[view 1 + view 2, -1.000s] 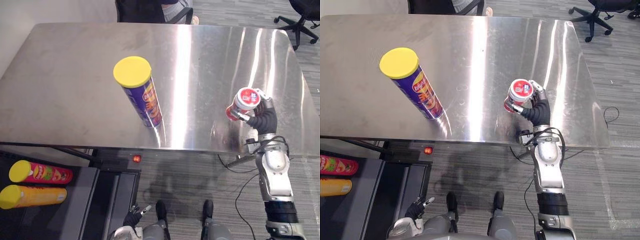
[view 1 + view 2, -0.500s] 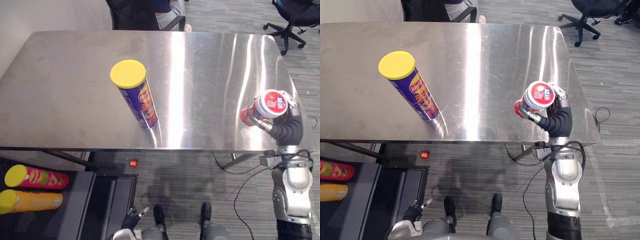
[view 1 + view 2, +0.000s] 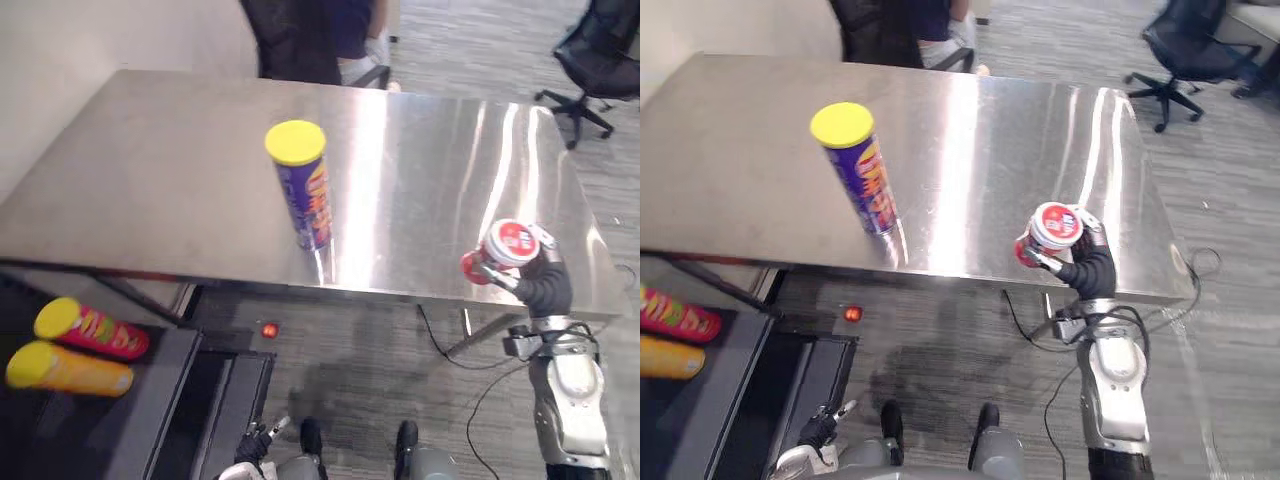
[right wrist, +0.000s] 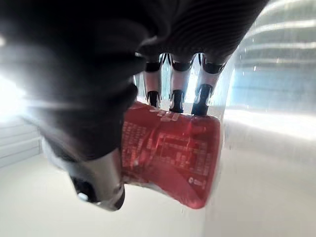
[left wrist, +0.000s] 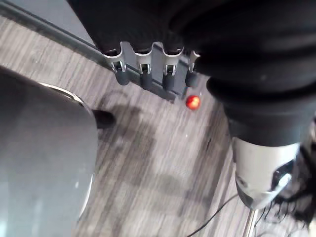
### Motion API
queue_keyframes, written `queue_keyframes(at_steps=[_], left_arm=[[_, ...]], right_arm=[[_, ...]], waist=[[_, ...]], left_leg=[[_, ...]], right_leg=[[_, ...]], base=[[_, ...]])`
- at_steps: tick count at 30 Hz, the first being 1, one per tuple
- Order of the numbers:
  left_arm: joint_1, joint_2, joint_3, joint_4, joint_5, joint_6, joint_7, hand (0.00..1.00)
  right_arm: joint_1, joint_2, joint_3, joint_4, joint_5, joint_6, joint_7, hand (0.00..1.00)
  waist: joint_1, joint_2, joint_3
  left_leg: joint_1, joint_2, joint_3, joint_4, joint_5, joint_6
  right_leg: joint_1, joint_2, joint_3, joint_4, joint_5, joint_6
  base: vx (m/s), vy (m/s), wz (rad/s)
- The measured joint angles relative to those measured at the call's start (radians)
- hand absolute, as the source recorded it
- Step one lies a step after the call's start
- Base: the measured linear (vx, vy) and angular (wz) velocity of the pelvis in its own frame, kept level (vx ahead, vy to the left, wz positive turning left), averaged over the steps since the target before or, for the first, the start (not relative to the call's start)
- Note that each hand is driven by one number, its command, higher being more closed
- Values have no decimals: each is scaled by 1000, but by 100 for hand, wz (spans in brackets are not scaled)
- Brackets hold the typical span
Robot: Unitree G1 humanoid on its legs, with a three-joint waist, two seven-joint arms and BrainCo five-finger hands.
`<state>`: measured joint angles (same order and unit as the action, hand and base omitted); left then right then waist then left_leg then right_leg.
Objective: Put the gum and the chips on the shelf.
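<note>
The gum is a red tub with a white lid. My right hand is shut round it, holding it just above the front right part of the steel table. In the right wrist view my fingers and thumb wrap the gum. The chips, a purple can with a yellow lid, stand upright near the middle of the table's front edge. My left hand hangs low by my side with relaxed fingers, far from both.
A dark low shelf sits at the lower left, with a red can and a yellow can standing on it. A person sits behind the table. An office chair stands at the far right.
My right hand has carried the gum up off the table and toward its front right edge. The camera has shifted, bringing the shelf further into view. The chips have not moved.
</note>
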<state>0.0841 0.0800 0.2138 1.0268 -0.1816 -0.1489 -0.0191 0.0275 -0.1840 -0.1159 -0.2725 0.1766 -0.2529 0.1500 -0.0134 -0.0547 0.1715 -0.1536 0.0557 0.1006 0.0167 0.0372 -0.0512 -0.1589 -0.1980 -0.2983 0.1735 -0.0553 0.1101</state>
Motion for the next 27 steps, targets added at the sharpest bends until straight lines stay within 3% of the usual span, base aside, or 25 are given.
queue_keyframes(at_steps=[3,4,5,6,7,8,9,10,11,12,13,14,17,19,22,27], left_arm=[[0,-10,10,-10,-13,0,-6,0],[-1,-1,21,-4,-13,1,-6,0],[-10,4,33,12,-13,5,-6,0],[-19,2,67,20,-19,7,-7,0],[-4,-12,66,6,-30,8,-8,0],[5,-16,66,-3,-34,7,-9,0],[13,-10,73,-24,-36,6,-12,0],[9,-4,89,-29,-36,5,-15,0],[22,7,109,-7,-36,16,-21,0],[40,0,118,5,-35,27,-28,0],[51,-8,118,10,-34,28,-30,0],[70,-20,120,13,-32,30,-33,0],[69,-26,149,43,-13,32,-39,0],[65,-18,157,46,10,32,-39,0],[66,-16,156,47,39,41,-34,0],[56,6,157,46,47,42,-26,0]], right_arm=[[-29,-5,2,13,0,0,-26,100],[-30,-5,-5,12,-1,0,-34,100],[-33,-2,-17,12,-2,0,-38,100],[-45,-7,-60,15,-2,0,-48,100],[-62,-25,-89,15,-2,1,-70,100],[-60,-27,-105,15,-3,1,-78,100],[-41,-26,-137,13,-3,0,-82,100],[-38,-23,-150,13,-4,1,-79,100],[-44,-1,-163,10,-7,1,-79,100],[-29,5,-169,2,-13,0,-81,100],[-21,4,-177,2,-14,0,-80,100],[-13,7,-200,2,-21,2,-81,100],[3,11,-256,1,-21,7,-84,100],[4,47,-275,-9,-22,9,-86,100],[22,66,-273,-42,-25,9,-97,100],[22,65,-268,-36,-63,13,-117,100]], waist=[[22,37,3],[34,40,-2],[37,30,-2],[44,38,5],[45,77,21],[39,78,22],[32,68,10],[35,67,8],[41,55,9],[30,48,10],[23,49,8],[11,71,-3],[3,102,-18],[-9,86,-18],[-13,66,-27],[-14,64,-27]], left_leg=[[-65,15,-134,-46,44,-25],[-71,35,-80,-94,23,-8],[-85,47,-5,-85,6,31],[-146,85,166,70,7,145],[-171,112,276,165,90,132],[-178,100,288,155,137,124],[-163,56,254,37,248,120],[-157,54,276,59,219,139],[-145,94,401,256,26,174],[-86,120,461,345,-56,134],[-53,132,472,350,-76,107],[4,150,461,315,-107,57],[88,151,459,127,-120,-1],[80,124,460,36,-108,-44],[73,77,451,14,-94,-23],[71,53,438,5,-84,-2]], right_leg=[[6,24,-150,10,-21,-35],[17,49,-207,-18,-22,-56],[33,36,-251,-51,-19,-55],[38,18,-330,-35,-20,-66],[34,4,-379,47,-67,-78],[42,-6,-387,58,-90,-82],[53,-5,-393,5,-94,-103],[70,-9,-445,-13,-83,-98],[74,-31,-495,-4,-80,-100],[82,-49,-534,10,-81,-101],[83,-51,-556,12,-81,-101],[81,-48,-595,17,-81,-102],[44,-51,-663,57,-83,-103],[5,-81,-694,105,-85,-106],[-8,-141,-710,147,-75,-100],[-1,-164,-718,149,-47,-102]], base=[[-109,-127,147],[-94,-195,148],[-84,-128,173],[-55,-91,180],[-78,-47,189],[-151,-92,196],[-171,-40,164],[-179,-110,160],[-99,-132,130],[-91,-151,116],[-95,-76,116],[-142,73,97],[-127,136,72],[-175,209,49],[-113,179,25],[-62,105,9]])
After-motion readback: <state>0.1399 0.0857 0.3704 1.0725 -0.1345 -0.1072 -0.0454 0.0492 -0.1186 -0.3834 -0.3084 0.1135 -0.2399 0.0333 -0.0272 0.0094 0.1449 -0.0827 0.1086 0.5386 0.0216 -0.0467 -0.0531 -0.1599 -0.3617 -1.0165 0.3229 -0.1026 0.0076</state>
